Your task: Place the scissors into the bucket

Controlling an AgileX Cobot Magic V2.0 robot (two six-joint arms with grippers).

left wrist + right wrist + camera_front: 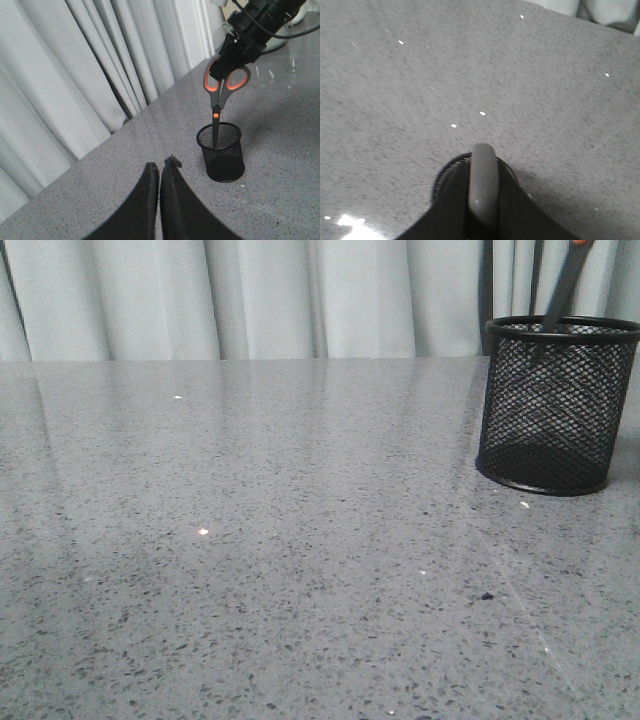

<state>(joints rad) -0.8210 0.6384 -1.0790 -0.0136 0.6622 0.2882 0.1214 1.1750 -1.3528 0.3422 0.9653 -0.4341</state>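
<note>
The black wire-mesh bucket (555,405) stands upright at the table's far right. The scissors (220,95) hang point down over it, grey handles with orange lining on top. Their orange pivot dot is just above the rim and the dark blade tips are inside the mouth; a blade also shows in the front view (560,295). My right gripper (227,62) is shut on the handles from above. In the right wrist view the right gripper (482,170) clamps a grey handle (483,190), with the bucket's rim (445,177) below. My left gripper (161,167) is shut and empty, above the table and apart from the bucket (222,160).
The grey speckled table (250,540) ends at pale curtains (250,295) along the back edge, just behind the bucket. A white object (282,42) sits on the table beyond the right arm. A small dark speck (487,595) lies in front of the bucket.
</note>
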